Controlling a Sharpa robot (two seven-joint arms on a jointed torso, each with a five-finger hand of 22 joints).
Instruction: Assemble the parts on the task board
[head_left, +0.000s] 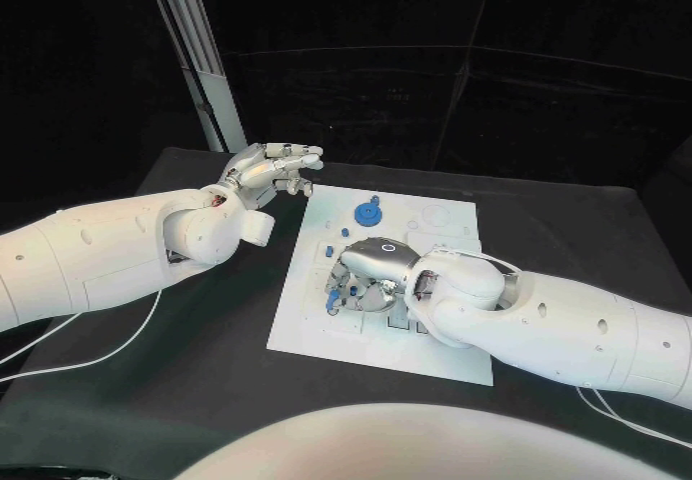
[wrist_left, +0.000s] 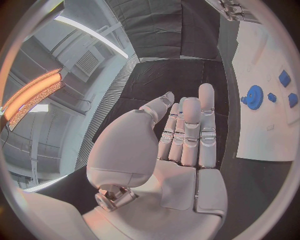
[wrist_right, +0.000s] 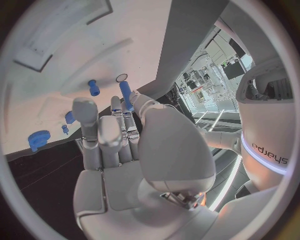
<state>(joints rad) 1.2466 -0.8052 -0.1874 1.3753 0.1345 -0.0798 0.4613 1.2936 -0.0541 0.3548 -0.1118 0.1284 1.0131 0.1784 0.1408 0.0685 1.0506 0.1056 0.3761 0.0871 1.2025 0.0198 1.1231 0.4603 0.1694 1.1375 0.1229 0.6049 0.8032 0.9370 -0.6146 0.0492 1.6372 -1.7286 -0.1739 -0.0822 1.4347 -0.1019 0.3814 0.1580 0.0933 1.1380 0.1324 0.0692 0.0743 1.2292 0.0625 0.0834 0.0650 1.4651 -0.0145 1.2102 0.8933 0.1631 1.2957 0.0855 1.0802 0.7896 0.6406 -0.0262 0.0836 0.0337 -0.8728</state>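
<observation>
Board (head_left: 447, 215) sits mid-table, white, long side running away from robot. Right hand (head_left: 372, 268) hovers low over board's middle, a blue peg (wrist_right: 125, 95) pinched between thumb and fingertips, seen in right wrist view; peg tip is near a small round hole (wrist_right: 121, 77). Second peg (wrist_right: 94, 87) stands upright on board just beside it. Blue gear (head_left: 369, 213) sits toward far half of board, small blue pieces (wrist_left: 284, 78) beyond it in left wrist view. Left hand (head_left: 273, 168) is off board's far-left corner, fingers close together and partly curled, holding nothing.

Step looks like peg insertion. Best done by bringing peg upright over hole before pressing, keeping pinch firm, and pushing straight along hole axis; a tilted peg would likely jam or skid on the plate.

Room: standing peg and other small bits crowd the hand, so a sideways sweep risks knocking them. Board's near end and right edge have bare surface; black table (head_left: 173, 350) around board is free for retreat
</observation>
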